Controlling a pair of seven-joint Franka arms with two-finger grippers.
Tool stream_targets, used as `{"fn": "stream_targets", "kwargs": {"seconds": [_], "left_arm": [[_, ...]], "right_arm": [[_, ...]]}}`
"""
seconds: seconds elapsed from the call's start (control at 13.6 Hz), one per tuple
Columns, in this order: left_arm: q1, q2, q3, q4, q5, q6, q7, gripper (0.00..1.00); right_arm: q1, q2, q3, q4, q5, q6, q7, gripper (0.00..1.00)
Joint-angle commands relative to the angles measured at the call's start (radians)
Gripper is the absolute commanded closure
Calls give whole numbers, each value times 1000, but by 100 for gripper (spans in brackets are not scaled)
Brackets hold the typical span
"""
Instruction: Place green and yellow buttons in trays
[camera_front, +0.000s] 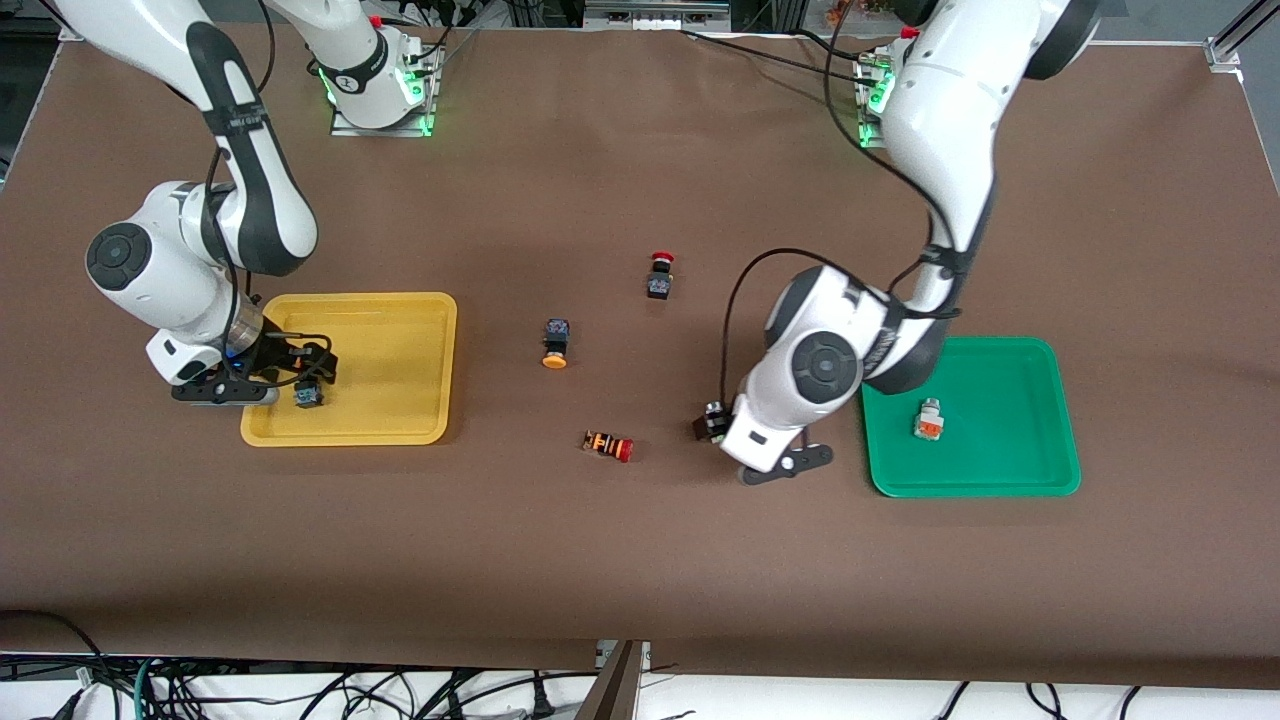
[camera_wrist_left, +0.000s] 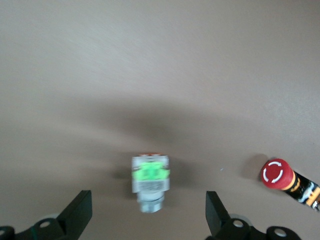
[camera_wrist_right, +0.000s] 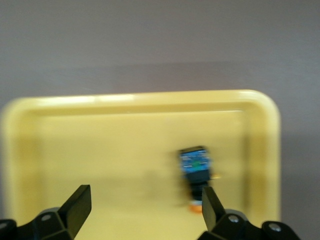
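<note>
green-faced switch (camera_front: 714, 422): mostly hidden beneath left arm, beside green tray (camera_front: 1040, 486) | striped switch (camera_wrist_left: 296, 181): body cut by wrist view's edge

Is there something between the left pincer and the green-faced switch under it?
Nothing visible. The left pincer is open over the green-faced switch, which lies on bare table between its fingers. The nearest thing, the orange-striped switch, lies off to one side, outside the fingers.
</note>
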Motion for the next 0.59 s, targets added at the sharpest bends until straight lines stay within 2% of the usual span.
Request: {"fn": "stream_targets", "kwargs": {"seconds": [0.0,0.22,0.37,0.44,0.52], "left_arm": [[-47,60,37,46,34,30,-28,0],[-47,62,37,27,71,30,-18,0],[-47,62,35,16,149,28,-14,0],[-47,63,35,1,160,28,-13,6],[-47,66,34,-6,160,30,-13,17]], "right_arm": [[43,-1,50,40,15,-46,165,2],[182,16,56,43,12,-28,409,2],[267,43,56,43,1,17,558,2],[304,65,57,43,1,50,615,2],[342,88,56,43,1,87,675,2]]}}
